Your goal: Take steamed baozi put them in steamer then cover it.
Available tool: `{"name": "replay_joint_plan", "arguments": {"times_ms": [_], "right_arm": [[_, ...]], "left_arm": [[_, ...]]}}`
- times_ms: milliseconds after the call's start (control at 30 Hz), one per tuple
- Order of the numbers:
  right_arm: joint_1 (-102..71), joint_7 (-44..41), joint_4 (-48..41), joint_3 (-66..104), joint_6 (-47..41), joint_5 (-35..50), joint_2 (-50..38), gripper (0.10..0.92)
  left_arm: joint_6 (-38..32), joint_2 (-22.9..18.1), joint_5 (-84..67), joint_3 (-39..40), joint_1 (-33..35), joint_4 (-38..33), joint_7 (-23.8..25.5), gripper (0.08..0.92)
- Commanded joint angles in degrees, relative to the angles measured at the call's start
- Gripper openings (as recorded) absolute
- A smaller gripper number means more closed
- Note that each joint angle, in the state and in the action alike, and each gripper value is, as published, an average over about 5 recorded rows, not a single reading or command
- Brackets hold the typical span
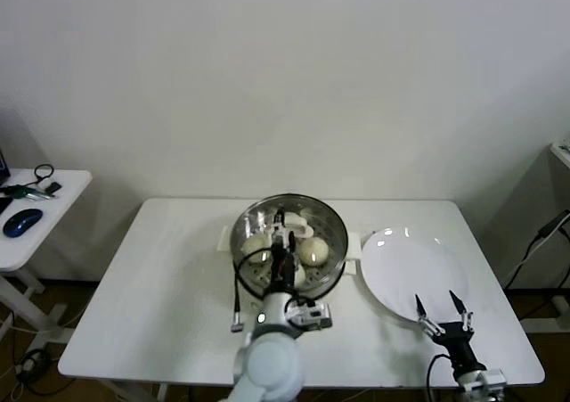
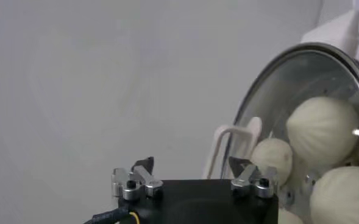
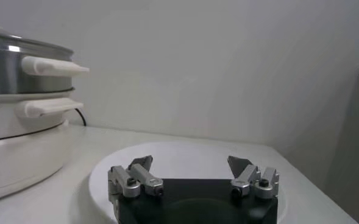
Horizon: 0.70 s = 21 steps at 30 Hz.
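Note:
The steamer (image 1: 331,261) stands at the table's centre, and its steel wall also shows in the right wrist view (image 3: 8,67). The glass cover (image 2: 289,85) lies on it. Four baozi (image 1: 313,251) show through the glass, also in the left wrist view (image 2: 322,129). My left gripper (image 1: 285,234) hovers over the cover, open and empty (image 2: 190,165). The cover's cream handle (image 2: 234,141) is just beyond one fingertip (image 2: 239,165). My right gripper (image 1: 441,311) is open and empty (image 3: 191,164) over the near edge of the white plate.
The empty flat white plate (image 1: 410,264) lies right of the steamer, seen also in the right wrist view (image 3: 185,152). A side table (image 1: 36,219) with a blue mouse stands far left. The steamer's side handles (image 3: 51,66) jut toward the plate.

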Motion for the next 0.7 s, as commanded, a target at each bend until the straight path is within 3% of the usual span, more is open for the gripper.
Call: {"name": "replay_joint_plan", "arguments": {"times_ms": [33,400,567,700], "right_arm": [[0.27,4.8,1.29,-0.69,0.34,4.66,-0.2,0.823],[1.11,5.18,1.89,-1.09,4.86,8.58,-0.5,0.823],[1.07,5.15,1.34,-1.04,5.13,8.36,-0.73,0.823],[1.01,5.09,0.6,-1.23,5.06,8.33,-1.06,0.823]], "left_arm": [[-0.32,1.12,-7.71,0.12,1.12,-3.76,-3.69,0.798],[-16.78,6.51,-44.71,-19.08,12.98,-12.54,-16.63,0.823],[-26.39,7.58,-61.23,-35.43,18.98,-13.85,-17.13,0.823],[-33.56,9.54,-76.24,-47.53,22.08,-9.7,-14.22,0.823]]}}
